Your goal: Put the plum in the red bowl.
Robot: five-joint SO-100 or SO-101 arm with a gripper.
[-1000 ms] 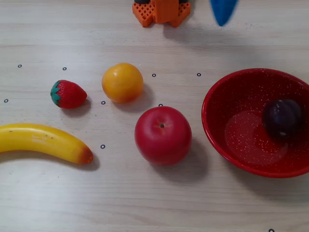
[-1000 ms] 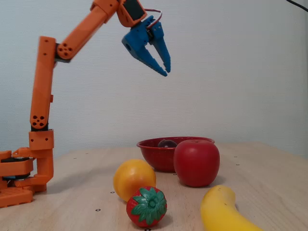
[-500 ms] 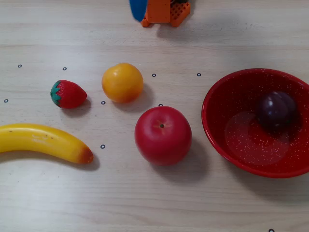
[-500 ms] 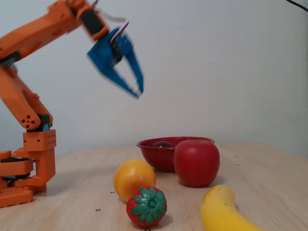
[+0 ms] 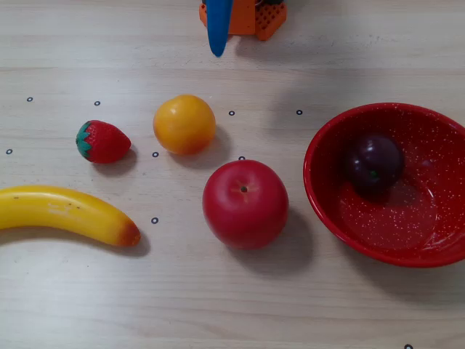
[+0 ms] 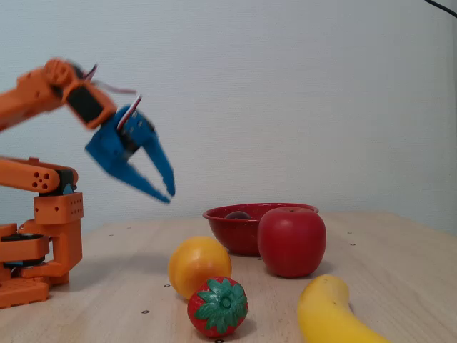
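The dark plum lies inside the red bowl, on the left part of its floor. In the low fixed view only the plum's top shows above the bowl's rim. My blue gripper hangs in the air left of the bowl, well apart from it, above the table near the arm's base. Its fingertips meet, with nothing between them. From above only a thin blue finger shows at the top edge.
A red apple stands just left of the bowl. Further left are an orange, a strawberry and a banana. The orange arm base sits at the table's far left in the low view.
The arm has swung away from above the bowl and folded down toward its base. The plum has rolled from the right to the left inside the bowl.
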